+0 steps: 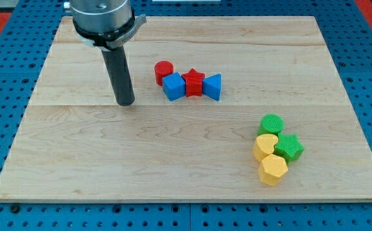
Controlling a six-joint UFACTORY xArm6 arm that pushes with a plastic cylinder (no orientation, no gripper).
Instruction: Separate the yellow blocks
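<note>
Two yellow blocks touch each other at the view's lower right: a yellow heart-like block (pixel 265 145) and, just below it, a yellow hexagon block (pixel 274 169). A green round block (pixel 272 124) sits right above them and a green star block (pixel 290 147) presses against their right side. My tip (pixel 126 102) rests on the board at the view's centre-left, far to the left of and above the yellow blocks, apart from every block.
A row of blocks lies right of my tip: a red cylinder (pixel 164 71), a blue cube (pixel 173 86), a red star (pixel 193 83) and a blue triangle (pixel 213 86). The wooden board (pixel 173 160) sits on a blue pegboard.
</note>
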